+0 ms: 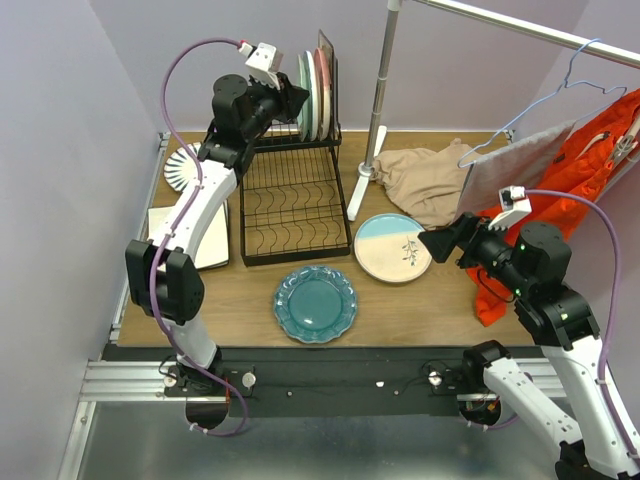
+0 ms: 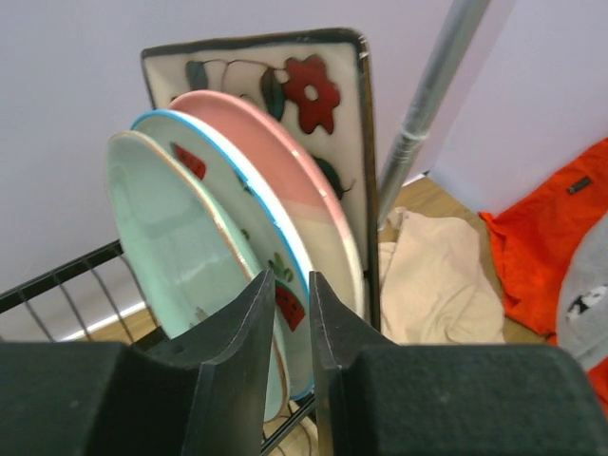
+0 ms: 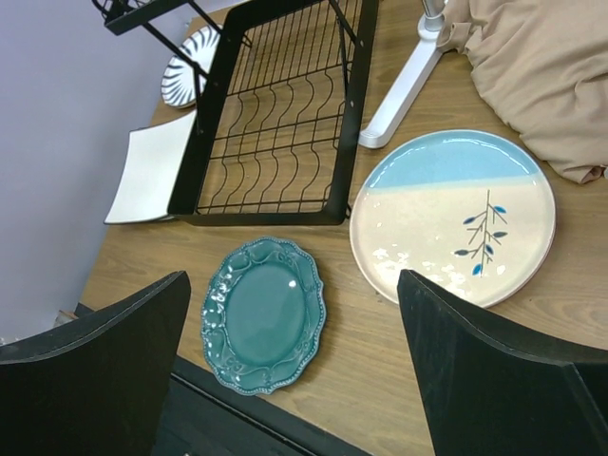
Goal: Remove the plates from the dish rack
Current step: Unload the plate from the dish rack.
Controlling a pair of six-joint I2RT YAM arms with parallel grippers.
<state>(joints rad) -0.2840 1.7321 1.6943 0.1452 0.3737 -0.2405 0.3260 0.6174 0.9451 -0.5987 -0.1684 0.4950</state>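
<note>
The black wire dish rack holds several plates upright in its upper basket. From nearest in the left wrist view they are pale green, red-fruit white with a blue rim, cream-pink and square floral. My left gripper is closed to a narrow slit in front of the pale green plate's near rim. The scalloped teal plate and the cream-blue plate lie flat on the table. My right gripper is open and empty above them.
A striped plate and a white square dish lie left of the rack, whose lower tray holds nothing. The clothes-rail stand rises right of it. A beige cloth and an orange garment sit at the right.
</note>
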